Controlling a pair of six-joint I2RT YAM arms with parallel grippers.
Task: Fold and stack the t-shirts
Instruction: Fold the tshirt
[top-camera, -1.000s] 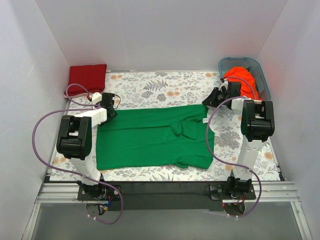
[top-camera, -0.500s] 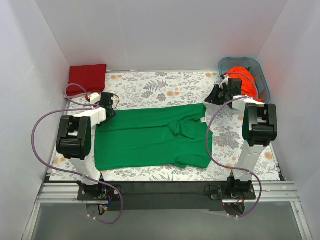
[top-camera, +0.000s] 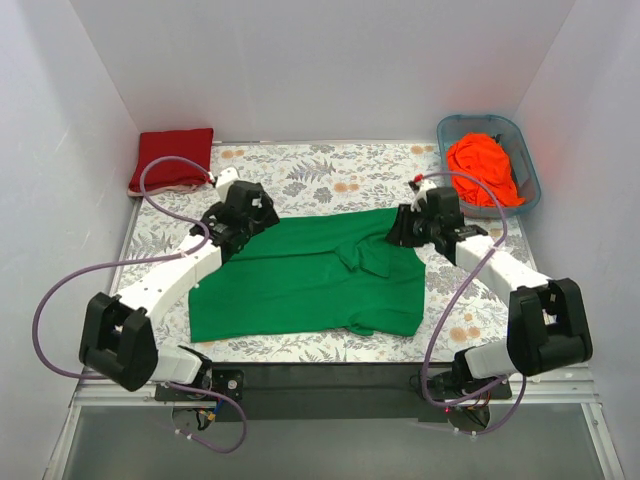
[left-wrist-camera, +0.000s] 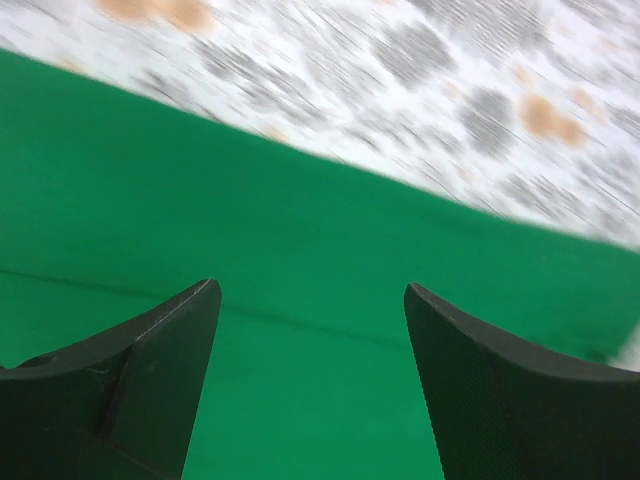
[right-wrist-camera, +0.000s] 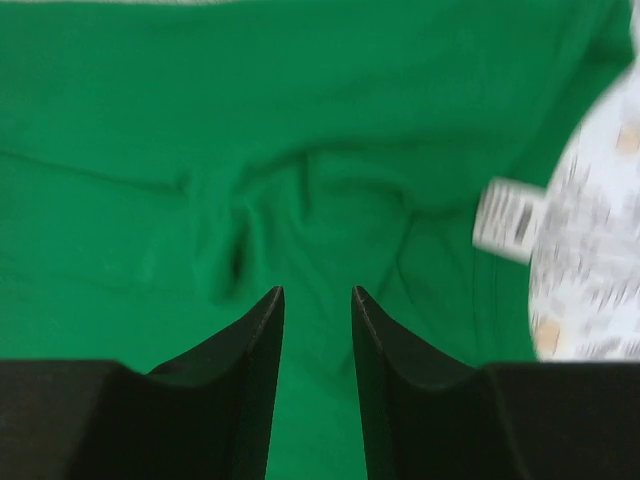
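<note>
**Two grippers poised over the green t-shirt (top-camera: 300, 285)**

The left gripper (left-wrist-camera: 310, 290) is hanging wide open over its far-left edge. The right gripper (right-wrist-camera: 317, 292), fingers narrowly parted and empty, is hanging over its far-right collar. Beyond it, the dark red t-shirt (top-camera: 175, 158) is lying far-left, and the orange t-shirt (top-camera: 482, 168) far-right in a tub (top-camera: 529, 162).
</note>
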